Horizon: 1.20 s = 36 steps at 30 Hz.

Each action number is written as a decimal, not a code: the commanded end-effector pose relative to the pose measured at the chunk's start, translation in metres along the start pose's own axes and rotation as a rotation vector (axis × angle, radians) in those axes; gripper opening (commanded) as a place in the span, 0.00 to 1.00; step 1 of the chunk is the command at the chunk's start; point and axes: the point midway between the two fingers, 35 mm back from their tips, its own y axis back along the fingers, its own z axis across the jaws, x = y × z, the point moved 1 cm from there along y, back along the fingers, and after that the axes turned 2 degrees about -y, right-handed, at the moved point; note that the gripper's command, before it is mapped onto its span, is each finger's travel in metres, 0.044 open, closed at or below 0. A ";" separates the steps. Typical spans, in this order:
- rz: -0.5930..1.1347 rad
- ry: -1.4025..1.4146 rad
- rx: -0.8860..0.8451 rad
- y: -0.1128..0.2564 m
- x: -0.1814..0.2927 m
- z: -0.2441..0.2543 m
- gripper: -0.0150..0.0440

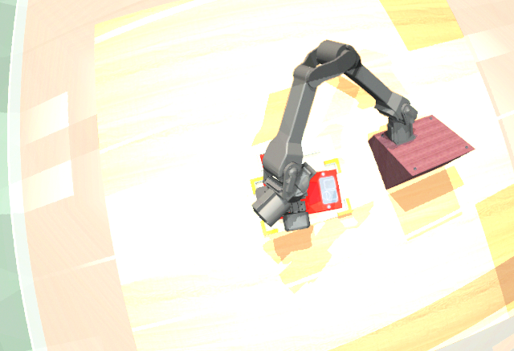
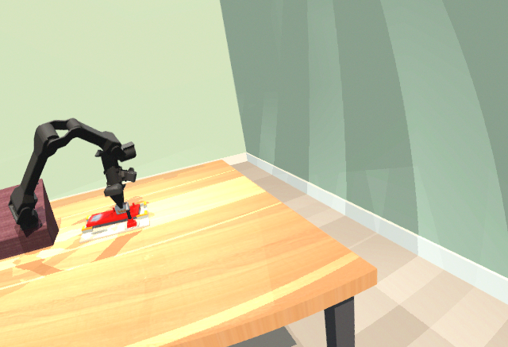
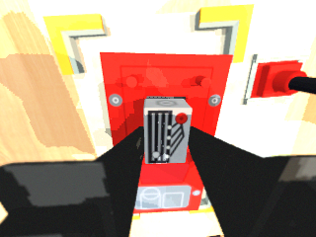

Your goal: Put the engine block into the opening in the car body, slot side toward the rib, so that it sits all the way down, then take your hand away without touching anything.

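Note:
My gripper [image 3: 165,130] [image 2: 120,206] is shut on the grey engine block [image 3: 167,140] [image 2: 121,210], with one finger on each side. The block is over the middle of the red car body [image 3: 143,63] [image 1: 315,201] [image 2: 98,217], and its ribbed, printed face with a red dot shows in the wrist view. A thin dark edge of the opening [image 3: 181,98] shows just beyond the block's top. The rest of the opening, the rib and the block's bottom are hidden, so its depth and the slot side cannot be told.
Yellow corner brackets [image 3: 243,30] [image 1: 265,227] stand around the car body. A red piece [image 3: 267,81] [image 2: 131,223] with a black rod stands beside it, right in the wrist view. The maroon base block [image 1: 439,144] [image 2: 49,220] carries the arm.

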 end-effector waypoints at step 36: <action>-0.002 0.001 0.002 -0.004 0.000 0.000 0.57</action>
